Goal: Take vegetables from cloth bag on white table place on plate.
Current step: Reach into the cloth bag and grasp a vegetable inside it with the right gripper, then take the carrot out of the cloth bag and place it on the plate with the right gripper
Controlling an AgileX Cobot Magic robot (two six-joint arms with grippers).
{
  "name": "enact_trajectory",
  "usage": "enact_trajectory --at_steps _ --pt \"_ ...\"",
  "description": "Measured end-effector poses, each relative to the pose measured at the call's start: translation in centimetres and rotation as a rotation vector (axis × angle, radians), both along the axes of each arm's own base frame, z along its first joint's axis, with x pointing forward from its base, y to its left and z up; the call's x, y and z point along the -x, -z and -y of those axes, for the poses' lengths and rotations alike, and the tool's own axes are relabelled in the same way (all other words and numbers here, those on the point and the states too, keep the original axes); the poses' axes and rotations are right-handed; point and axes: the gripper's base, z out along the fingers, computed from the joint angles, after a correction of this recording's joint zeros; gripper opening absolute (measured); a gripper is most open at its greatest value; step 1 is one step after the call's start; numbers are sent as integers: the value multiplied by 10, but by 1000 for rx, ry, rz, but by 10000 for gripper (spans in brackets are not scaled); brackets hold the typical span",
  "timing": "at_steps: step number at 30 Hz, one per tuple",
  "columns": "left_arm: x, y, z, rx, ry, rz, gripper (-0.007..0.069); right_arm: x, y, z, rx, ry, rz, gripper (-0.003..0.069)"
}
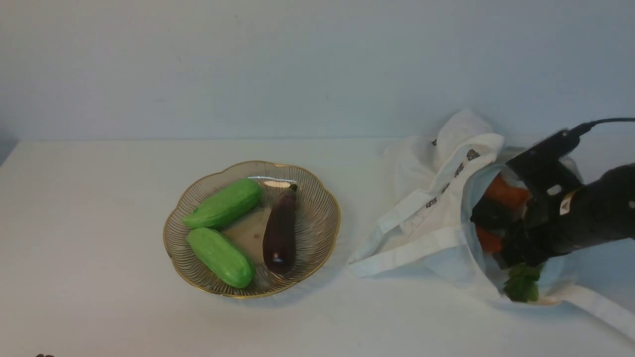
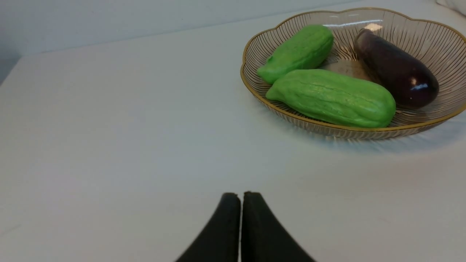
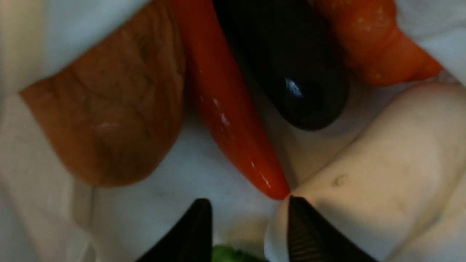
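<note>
On the white table the ribbed glass plate holds two green cucumbers and a dark purple eggplant. To its right lies the cloth bag, and my right arm reaches into its mouth. Inside, my right gripper is open over white fabric, beside a white radish. Ahead of it lie a red chili pepper, another eggplant, a carrot and a brown lumpy vegetable. My left gripper is shut and empty, short of the plate.
The bag's long straps trail over the table toward the plate and off to the front right. Green leafy tops poke out at the bag's near edge. A pale wall stands behind the table.
</note>
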Motion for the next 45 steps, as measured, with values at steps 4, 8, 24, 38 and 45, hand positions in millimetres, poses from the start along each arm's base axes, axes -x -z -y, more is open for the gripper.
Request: enact_trajectory --at_steps 4,8,24,38,45 --pt "0 0 0 0 0 0 -8 -8 15 -3 -5 -11 22 450" --pt "0 0 0 0 0 0 -8 -16 25 -6 -14 -16 50 501" --pt "0 0 0 0 0 0 -8 -16 42 -5 30 -48 -12 190" --pt "0 0 0 0 0 0 -8 55 -62 12 -10 149 -174 192" --pt "0 0 0 0 0 0 -8 95 -97 21 -3 168 -206 192"
